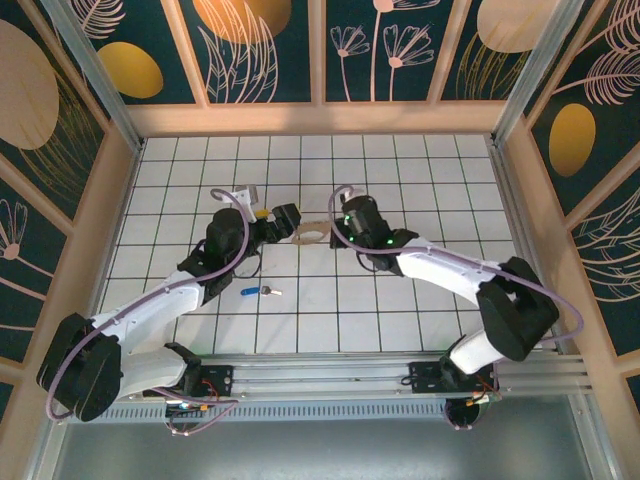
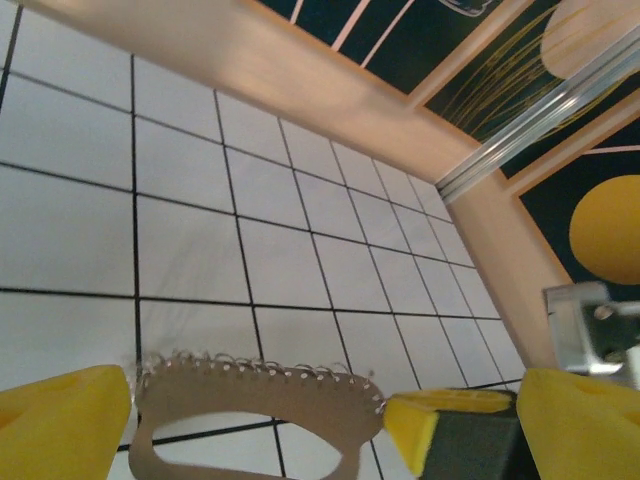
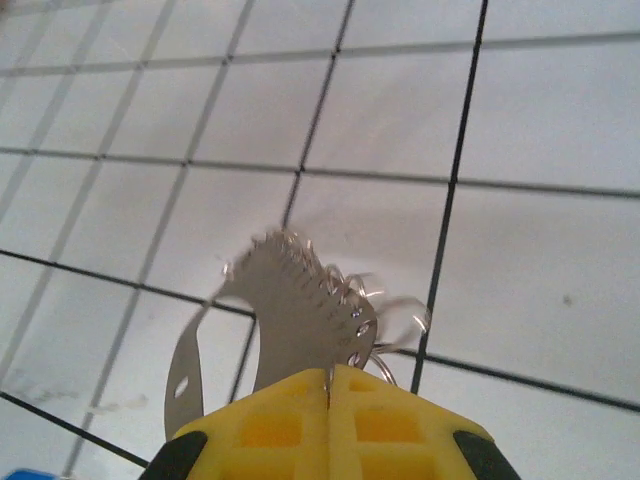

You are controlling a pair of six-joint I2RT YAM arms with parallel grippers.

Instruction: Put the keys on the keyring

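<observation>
While the right gripper (image 3: 328, 395) pinches its yellow fingers shut on one end of the keyring (image 3: 290, 300), that tan strap sits near the middle of the top view, over the white tiled table (image 1: 400, 170). The left gripper (image 2: 325, 420) stands wide, with the strap beyond its yellow fingers. The key (image 1: 258, 291), blue-headed, lies on a tile lower left of centre, well apart from both grippers.

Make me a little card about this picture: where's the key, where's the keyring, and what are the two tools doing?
key: small silver key with blue plastic head, lying alone on the white tiled table
keyring: brown strap keyring with small metal rings, pinched by the right tool
right tool: shut on the keyring
left tool: open, facing the keyring
</observation>
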